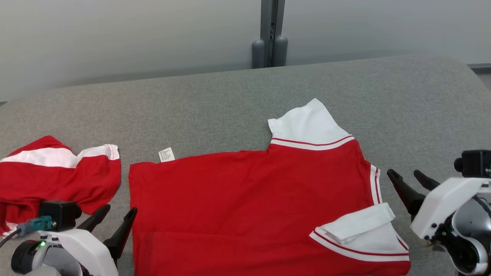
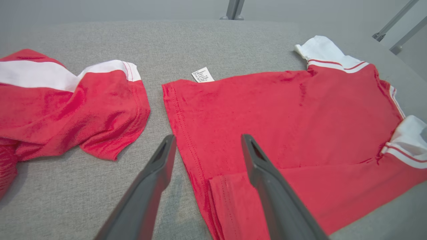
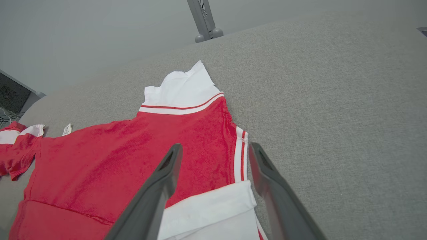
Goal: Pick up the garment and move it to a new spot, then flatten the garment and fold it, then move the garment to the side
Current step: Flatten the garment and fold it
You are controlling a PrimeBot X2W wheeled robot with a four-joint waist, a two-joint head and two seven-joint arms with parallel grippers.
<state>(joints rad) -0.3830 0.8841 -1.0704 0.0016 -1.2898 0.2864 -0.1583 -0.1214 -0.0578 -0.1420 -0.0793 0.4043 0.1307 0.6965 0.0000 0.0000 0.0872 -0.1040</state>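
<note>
Shirt: The red shirt [image 1: 249, 199] is lying spread over the middle of the grey bench [image 1: 215, 103]. Its hem is pointing to the robot's left and its neck end to the right, so each arm is facing one end.
Near side: The near long edge is lying doubled over onto the body. The white near sleeve [image 1: 360, 226] is lying turned in over the red, which looks like a first lengthwise fold being laid.
Far sleeve: The far sleeve [image 1: 307, 122] is sticking out flat toward the back of the bench, apparently waiting for the matching fold.
Left pincer: The left pincer [image 1: 118, 212] is hovering at the hem corner, spread wide and gripping nothing. In its wrist view one finger is standing over cloth and the other over bare bench.
Right pincer: The right pincer [image 1: 404, 176] is hovering just beside the neck end, wide apart and empty, close to the turned-in sleeve.
Reason for stance: Both seem to be letting the cloth settle rather than pulling it.
Washing label: The washing label [image 1: 166, 154] is poking out at the far hem corner and lying on the bench.
Other garment: A second red garment [image 1: 57, 176] is lying crumpled at the left, parted from the hem by a strip of bench.
</note>
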